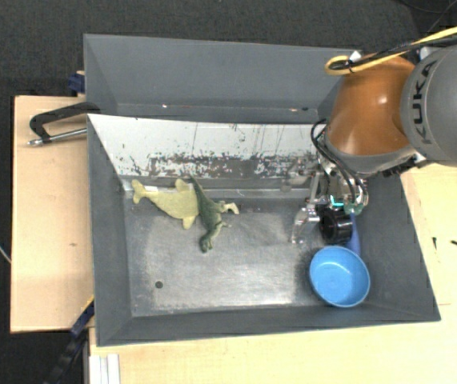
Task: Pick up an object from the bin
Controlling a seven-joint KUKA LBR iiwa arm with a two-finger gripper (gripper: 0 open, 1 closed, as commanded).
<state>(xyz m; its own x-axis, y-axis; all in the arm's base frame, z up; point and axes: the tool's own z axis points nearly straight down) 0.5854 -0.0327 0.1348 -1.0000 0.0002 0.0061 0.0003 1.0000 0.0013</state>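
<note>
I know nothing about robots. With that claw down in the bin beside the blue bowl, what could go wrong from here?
1. The gripper sits low, just above the blue bowl in the view. A small move could nudge or tip the bowl, and its round rim may slip from a grasp.
2. It works near the bin's right wall, so it might scrape it.
3. The green dinosaur overlaps the pale yellow toy. Lifting one could drag the other.

Blue cup (338, 276), open side up, bin's lower-right corner.
</note>
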